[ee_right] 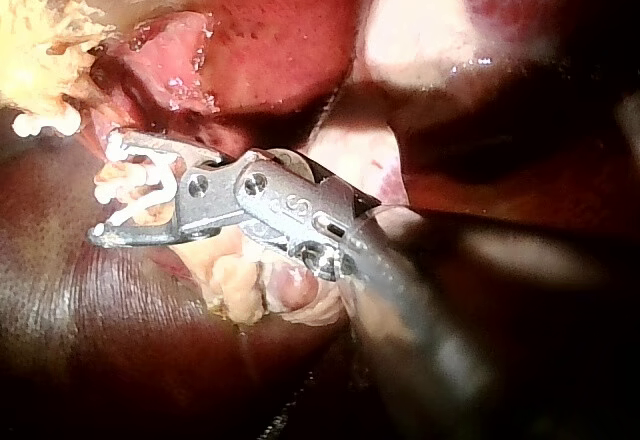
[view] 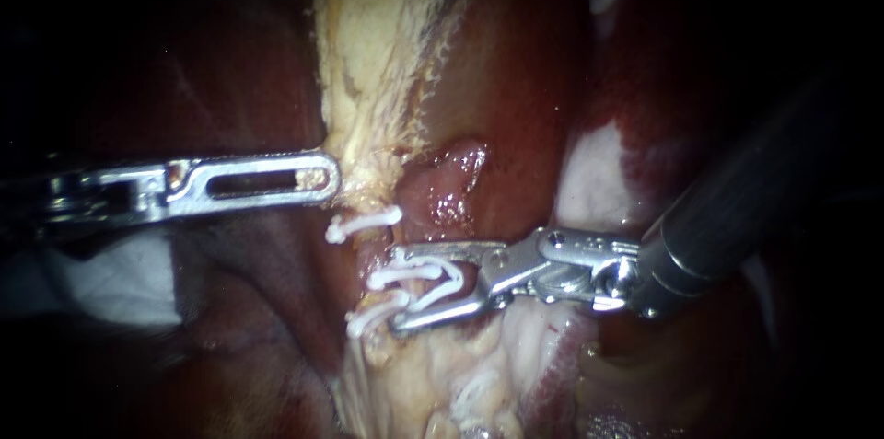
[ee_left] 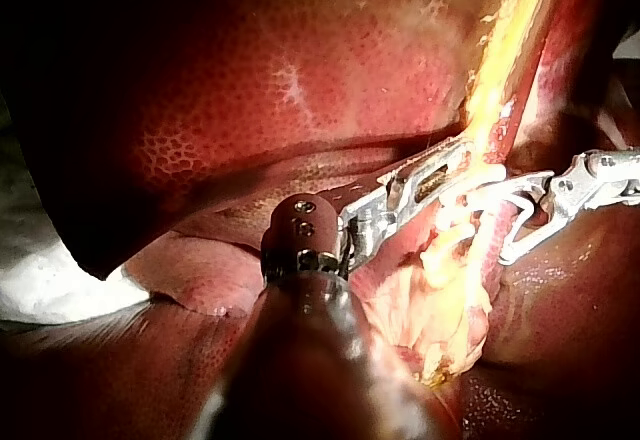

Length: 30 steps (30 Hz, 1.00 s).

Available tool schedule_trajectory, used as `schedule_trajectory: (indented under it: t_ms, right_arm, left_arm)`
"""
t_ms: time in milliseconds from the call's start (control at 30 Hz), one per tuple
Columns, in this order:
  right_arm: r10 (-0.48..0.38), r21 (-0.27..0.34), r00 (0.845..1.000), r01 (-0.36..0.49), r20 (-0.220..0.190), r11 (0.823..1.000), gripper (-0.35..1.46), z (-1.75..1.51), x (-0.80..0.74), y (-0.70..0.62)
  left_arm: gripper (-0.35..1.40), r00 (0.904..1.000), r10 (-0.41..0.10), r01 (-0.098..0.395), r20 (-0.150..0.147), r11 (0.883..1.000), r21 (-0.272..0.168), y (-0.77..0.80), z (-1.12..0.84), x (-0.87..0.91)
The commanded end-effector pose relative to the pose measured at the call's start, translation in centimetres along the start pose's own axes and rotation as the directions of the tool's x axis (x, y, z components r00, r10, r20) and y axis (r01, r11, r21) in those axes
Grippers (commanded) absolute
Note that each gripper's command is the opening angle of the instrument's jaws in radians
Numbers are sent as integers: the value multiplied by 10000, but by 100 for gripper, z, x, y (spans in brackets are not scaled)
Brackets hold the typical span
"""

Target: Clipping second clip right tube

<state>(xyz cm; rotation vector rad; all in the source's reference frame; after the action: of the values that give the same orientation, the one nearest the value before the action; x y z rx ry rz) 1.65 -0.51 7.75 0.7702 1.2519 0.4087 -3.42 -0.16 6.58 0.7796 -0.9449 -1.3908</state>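
The right instrument's end effector stands part open with a white clip held between its two halves. It sits at the tube, just left of centre. A farther clip and a nearer clip already sit on the tissue there. I judge the placing still under way, with the squeeze and release left. The left instrument's end effector is closed on the pale yellow band. Wet liver surrounds the site, room between clips looks tight, and no table shows.
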Motion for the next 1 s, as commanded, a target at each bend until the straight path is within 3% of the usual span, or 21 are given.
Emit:
schedule_trajectory:
  t_ms: [33, 533, 800, 1000]
  right_arm:
    - [-1, 0, 10000, 1, -1, 10000, 60, 0, 0, 0]
    - [104, 88, 9999, -104, -10, 9999, 60, -10, 8, -10]
    - [300, 169, 9995, -298, -77, 9994, 60, -47, 36, -21]
    - [432, 73, 9990, -431, -142, 9990, 59, -68, 51, -21]
  left_arm:
    - [-35, 10000, 1, -1, 2, 10000, -1, 0, 0, 0]
    - [-35, 10000, -3, 3, -15, 10000, 12, 0, -3, -1]
    - [-35, 10000, -12, 13, -48, 10000, 36, -1, -9, -3]
    - [-35, 10000, -25, 25, -54, 10000, 39, -4, -12, -3]
